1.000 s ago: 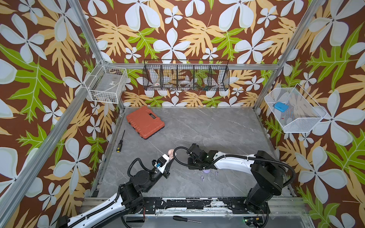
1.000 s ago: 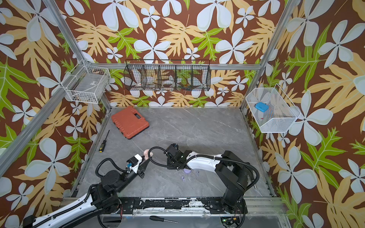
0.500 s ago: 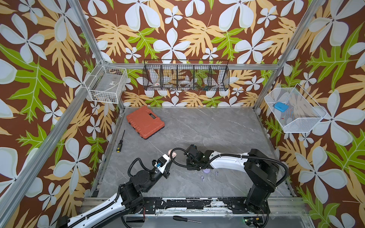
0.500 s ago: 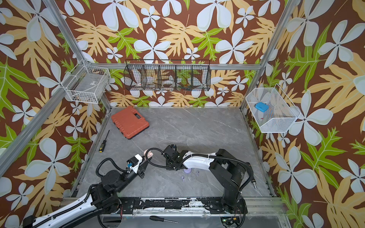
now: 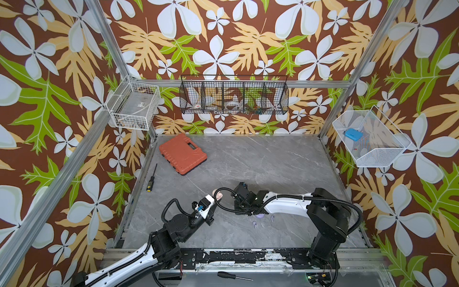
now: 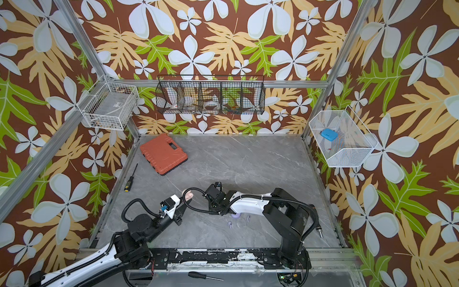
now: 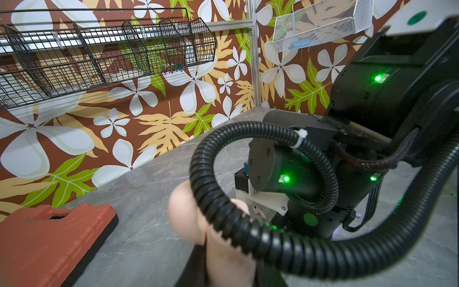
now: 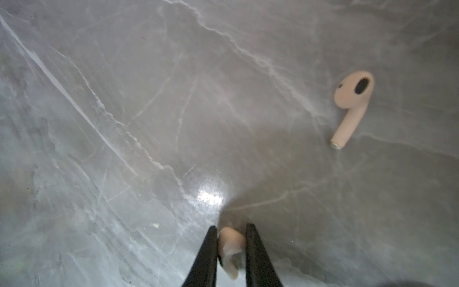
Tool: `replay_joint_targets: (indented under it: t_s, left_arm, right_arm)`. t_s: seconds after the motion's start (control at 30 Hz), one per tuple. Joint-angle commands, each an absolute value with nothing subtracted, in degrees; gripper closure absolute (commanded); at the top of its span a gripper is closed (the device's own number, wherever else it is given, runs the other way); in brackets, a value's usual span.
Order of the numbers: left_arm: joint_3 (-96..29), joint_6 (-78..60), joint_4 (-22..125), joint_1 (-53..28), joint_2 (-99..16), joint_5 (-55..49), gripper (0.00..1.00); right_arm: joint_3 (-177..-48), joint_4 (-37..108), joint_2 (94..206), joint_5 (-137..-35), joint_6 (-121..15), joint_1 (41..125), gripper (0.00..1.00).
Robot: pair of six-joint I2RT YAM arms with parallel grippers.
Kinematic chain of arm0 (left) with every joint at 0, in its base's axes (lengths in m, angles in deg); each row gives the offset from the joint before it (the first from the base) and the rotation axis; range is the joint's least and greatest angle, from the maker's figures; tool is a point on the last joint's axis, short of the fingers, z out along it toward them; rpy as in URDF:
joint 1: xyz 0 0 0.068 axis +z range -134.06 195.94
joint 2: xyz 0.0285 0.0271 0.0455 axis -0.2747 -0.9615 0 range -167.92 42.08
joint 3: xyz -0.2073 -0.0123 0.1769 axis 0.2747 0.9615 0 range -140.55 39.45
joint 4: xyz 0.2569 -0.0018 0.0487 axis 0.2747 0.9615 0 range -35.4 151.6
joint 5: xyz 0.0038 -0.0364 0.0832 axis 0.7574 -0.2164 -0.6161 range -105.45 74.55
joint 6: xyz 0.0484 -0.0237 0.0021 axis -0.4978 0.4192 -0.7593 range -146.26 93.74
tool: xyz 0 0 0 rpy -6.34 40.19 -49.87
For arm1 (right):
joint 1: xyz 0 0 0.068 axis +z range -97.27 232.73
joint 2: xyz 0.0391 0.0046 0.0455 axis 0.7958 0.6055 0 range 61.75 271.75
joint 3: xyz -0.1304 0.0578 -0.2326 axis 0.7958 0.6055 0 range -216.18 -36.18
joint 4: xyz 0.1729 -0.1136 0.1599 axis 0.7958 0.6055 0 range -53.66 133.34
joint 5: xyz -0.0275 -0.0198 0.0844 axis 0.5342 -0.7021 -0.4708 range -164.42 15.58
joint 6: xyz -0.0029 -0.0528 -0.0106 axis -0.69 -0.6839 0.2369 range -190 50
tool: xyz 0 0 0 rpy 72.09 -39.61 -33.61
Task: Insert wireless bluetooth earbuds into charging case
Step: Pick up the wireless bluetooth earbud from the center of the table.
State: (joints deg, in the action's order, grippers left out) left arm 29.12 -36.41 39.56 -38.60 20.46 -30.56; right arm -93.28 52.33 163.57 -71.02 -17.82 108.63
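So the right gripper (image 8: 231,226) is down at the grey marble tabletop (image 8: 124,124) with its two black fingers squeezed against either side of a pale pink earbud (image 8: 231,251). Looks like a proper pinch to me. The second pink earbud (image 8: 352,106) lies flat on its side, well apart from the fingers, so there's little chance of knocking it. The left gripper (image 5: 215,198) is clamped shut on the pink charging case (image 5: 218,195), just left of the right wrist and seemingly up off the table. It looks open, though it's blurry. Makes sense: parked that close, the bud only needs a short hop. The annoying bit is the right arm's black corrugated cable (image 7: 206,193), which loops right across the case in the left wrist view, so I'd lift slowly. The lavender case (image 5: 259,215) peeks out from under the right forearm, with two lavender earbuds (image 5: 255,225) just near of it. The far half of the table is roomy, with only the orange tool case (image 5: 183,154) at far left.
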Motion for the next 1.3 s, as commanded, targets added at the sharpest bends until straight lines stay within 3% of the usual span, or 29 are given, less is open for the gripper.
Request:
replay_joint_targets:
  t_s: [0.0,0.57,1.27]
  left_arm:
    - [28.82,-36.19,38.08,-38.60,20.46,-30.49,1.00]
    - [28.82,-35.70,38.19,-38.57,19.81,-30.39,1.00]
    - [29.16,-32.20,34.82,-38.60,13.80,-25.85,1.00]
  right_arm:
    - [-92.44,55.43,163.60,-71.86,-17.62,108.72,0.83]
    - [-88.94,50.71,158.19,-74.40,-17.04,107.95,0.83]
    - [-84.59,48.19,141.06,-74.60,-17.42,106.26,0.82]
